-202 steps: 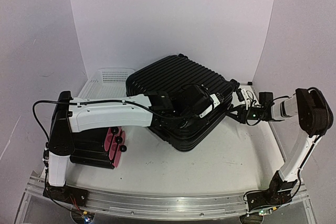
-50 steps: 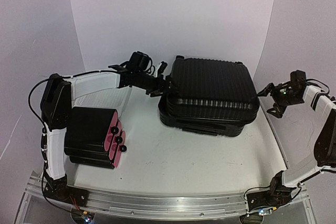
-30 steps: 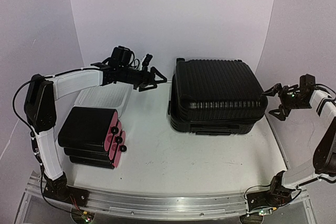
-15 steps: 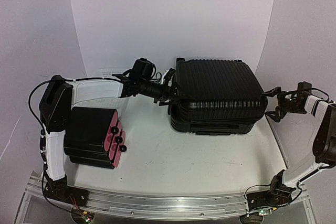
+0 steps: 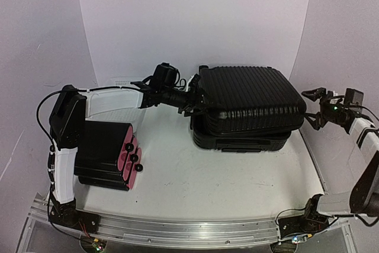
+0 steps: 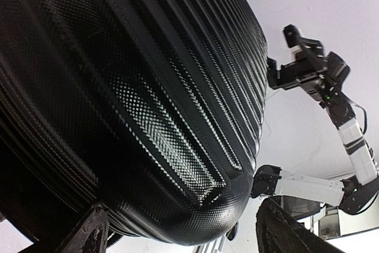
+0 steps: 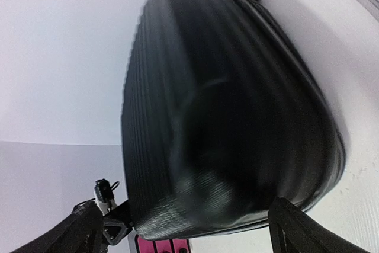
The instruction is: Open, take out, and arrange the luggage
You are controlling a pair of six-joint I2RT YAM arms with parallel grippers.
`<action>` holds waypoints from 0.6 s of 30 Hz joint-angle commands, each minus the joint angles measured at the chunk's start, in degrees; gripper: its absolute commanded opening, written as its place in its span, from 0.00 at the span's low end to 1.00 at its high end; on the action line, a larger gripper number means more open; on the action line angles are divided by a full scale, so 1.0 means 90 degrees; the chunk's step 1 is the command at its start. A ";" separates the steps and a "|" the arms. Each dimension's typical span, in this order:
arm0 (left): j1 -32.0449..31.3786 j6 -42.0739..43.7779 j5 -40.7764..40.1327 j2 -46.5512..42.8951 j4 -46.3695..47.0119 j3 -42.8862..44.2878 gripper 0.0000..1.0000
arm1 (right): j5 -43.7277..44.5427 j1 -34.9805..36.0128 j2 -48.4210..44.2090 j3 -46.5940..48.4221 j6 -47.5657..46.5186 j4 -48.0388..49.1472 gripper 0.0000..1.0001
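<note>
The luggage (image 5: 249,102), a big ribbed black suitcase, lies flat at the back right of the table. Its upper shell sits skewed to the right over the lower one. My left gripper (image 5: 198,100) is at its left edge. In the left wrist view the ribbed shell (image 6: 136,87) fills the left and middle of the frame, and one rounded corner sits between the wide-open left gripper (image 6: 180,220) fingers, with a gap at the right finger. My right gripper (image 5: 312,109) hangs open just off the suitcase's right side. The right wrist view shows the shell (image 7: 225,117) blurred ahead of the right gripper (image 7: 189,235).
A smaller smooth black case with a pink side and black knobs (image 5: 106,152) lies at the front left, and its pink side (image 7: 163,246) shows in the right wrist view. A white perforated basket (image 5: 115,103) sits behind it under my left arm. White walls close in the back and both sides.
My left gripper has swung right, up to the suitcase's left edge. The upper shell has shifted to the right. My right gripper has drawn back slightly to the right.
</note>
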 commanded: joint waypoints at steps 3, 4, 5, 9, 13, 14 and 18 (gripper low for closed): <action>-0.0326 0.0352 -0.0012 -0.0741 0.0663 0.0227 0.86 | -0.0386 0.0162 -0.0746 0.0391 -0.0111 -0.0085 0.98; -0.0324 0.0377 -0.0033 -0.0806 0.0663 0.0209 0.86 | -0.0198 0.0165 -0.0761 0.0550 -0.0483 -0.0694 0.98; -0.0329 0.0422 -0.0046 -0.0851 0.0663 0.0200 0.86 | 0.0018 0.0163 -0.0755 0.0736 -0.0840 -0.1329 0.98; -0.0317 0.0450 -0.0066 -0.0896 0.0658 0.0227 0.87 | 0.0648 0.0106 -0.0646 0.0753 -0.1094 -0.2059 0.98; -0.0304 0.0395 -0.0147 -0.0964 0.0653 0.0126 0.86 | 0.0978 -0.0267 -0.0364 0.0519 -0.0666 -0.2048 0.98; -0.0296 0.0444 -0.0252 -0.1053 0.0653 0.0010 0.86 | 0.1000 -0.0365 -0.0263 0.0444 -0.0551 -0.1961 0.98; -0.0202 0.0399 -0.0573 -0.1373 0.0643 -0.0606 0.83 | 0.0391 -0.0489 0.0305 -0.0212 0.0808 -0.0036 0.98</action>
